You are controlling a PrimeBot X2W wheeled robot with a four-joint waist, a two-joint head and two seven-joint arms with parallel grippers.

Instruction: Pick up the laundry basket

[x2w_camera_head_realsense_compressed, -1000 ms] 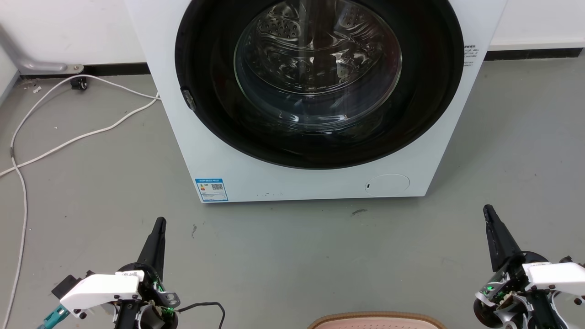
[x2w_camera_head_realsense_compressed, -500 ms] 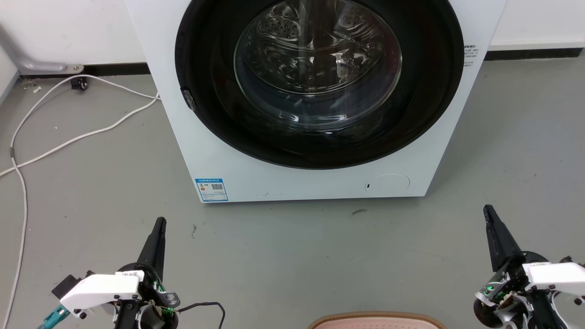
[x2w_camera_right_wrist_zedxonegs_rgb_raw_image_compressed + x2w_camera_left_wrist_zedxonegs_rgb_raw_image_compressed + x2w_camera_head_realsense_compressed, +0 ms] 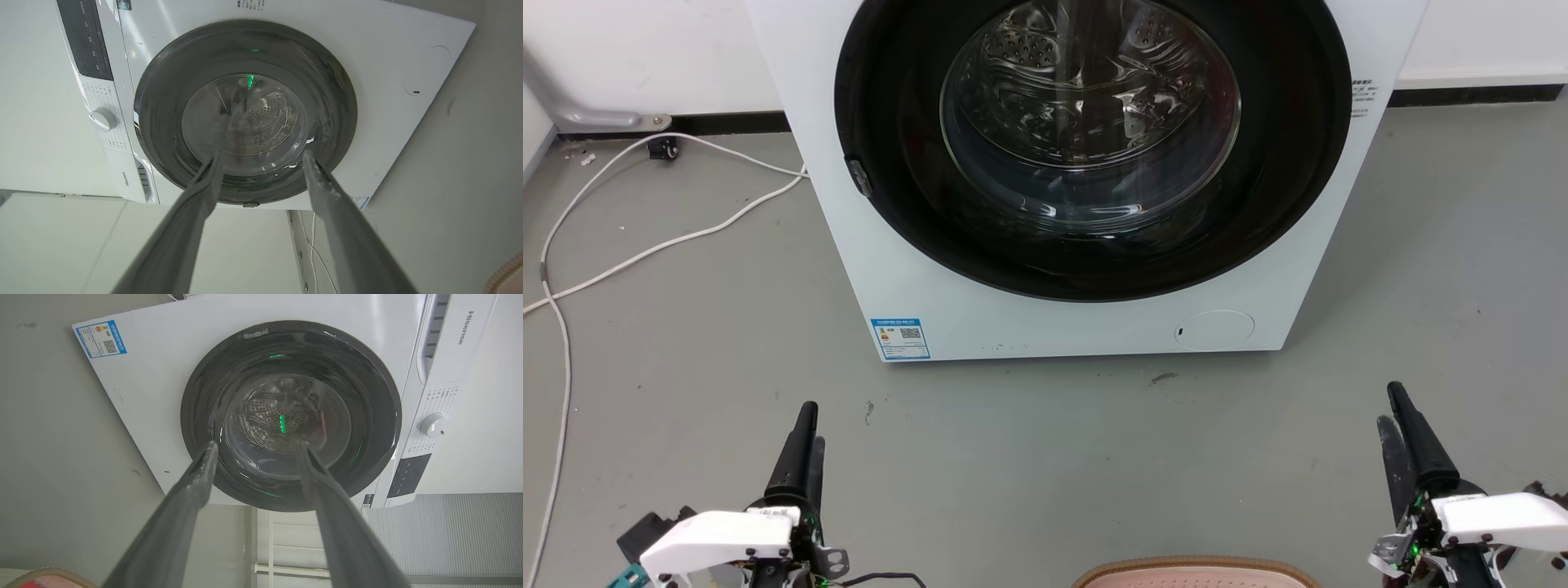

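Laundry basket sits on the floor at my near edge, rim running left-right, behind both sets of fingertips, nearer my right claw than my left claw; both claws parted, empty.

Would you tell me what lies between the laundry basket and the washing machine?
Head view: bare grey floor, one small dark scuff, between laundry basket and washing machine.
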